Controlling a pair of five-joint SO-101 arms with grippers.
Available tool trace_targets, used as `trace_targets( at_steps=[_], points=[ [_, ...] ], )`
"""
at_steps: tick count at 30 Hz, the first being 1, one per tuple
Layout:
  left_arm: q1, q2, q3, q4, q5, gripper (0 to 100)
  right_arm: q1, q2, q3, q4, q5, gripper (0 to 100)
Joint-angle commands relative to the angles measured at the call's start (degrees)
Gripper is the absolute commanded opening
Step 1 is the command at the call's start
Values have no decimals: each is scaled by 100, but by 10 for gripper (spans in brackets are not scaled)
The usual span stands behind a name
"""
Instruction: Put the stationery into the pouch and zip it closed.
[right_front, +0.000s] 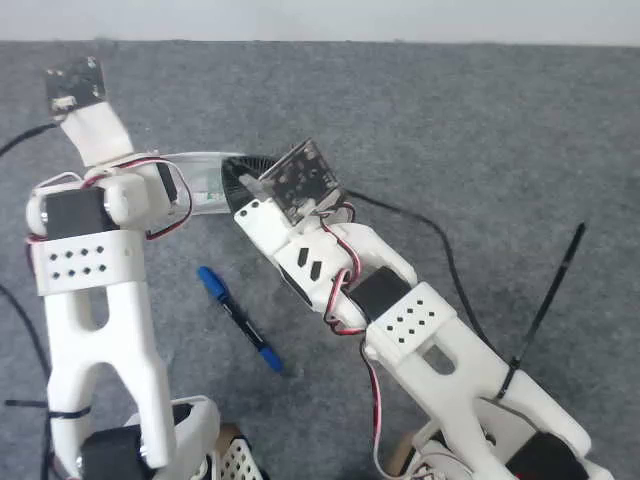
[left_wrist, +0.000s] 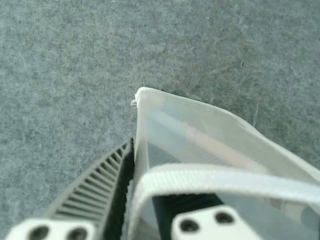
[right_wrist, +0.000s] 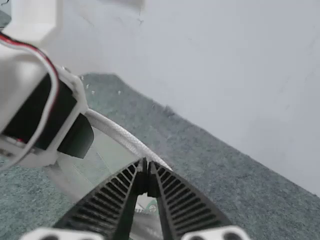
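Left gripper (left_wrist: 142, 165) is clamped on one end of the translucent mesh pouch (right_front: 205, 183), which sits upper left of centre in the high view, with a pinkish stick-like item showing inside. Right gripper (right_wrist: 147, 175), its jaws pressed together, sits at the pouch's white zip edge; whether it pinches the pull cannot be told. A blue pen (right_front: 238, 318) lies on the grey tabletop (right_front: 450, 120) at lower centre, so loading looks unfinished and zipping remains.

A grey, felt-like bench (right_front: 500, 120) fills most of the high view, with a pale wall (right_front: 400, 20) along the top edge. At the right, a thin black strip (right_front: 556, 283), possibly a cable tie, sticks out slanted from the right arm.
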Motion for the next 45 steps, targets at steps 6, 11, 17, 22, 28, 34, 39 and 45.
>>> trace_targets(
  at_steps=[6, 11, 17, 22, 28, 34, 39, 45],
  points=[
    [-105, 369, 163, -123, -44, 9, -66, -1464, -457, 1982, -677, 10],
    [-273, 369, 154, -220, -9, 9, -66, -2598, -457, 2695, -782, 10],
    [-1011, 369, 48, -422, 325, 9, -75, -2932, -484, 3319, -765, 10],
    [-1547, 369, -92, -457, 554, 9, -268, -2703, -484, 3618, -747, 11],
    [-2259, 369, -119, -668, 782, 9, -980, -1710, -484, 3670, -774, 11],
    [-2497, 369, -119, -677, 791, 9, -1341, -189, -492, 3099, -791, 106],
    [-2549, 369, -101, -686, 818, 9, -1455, 875, -492, 2299, -791, 106],
    [-2549, 369, -92, -686, 818, 9, -1648, 1991, -967, 1921, -791, 97]
  ],
)
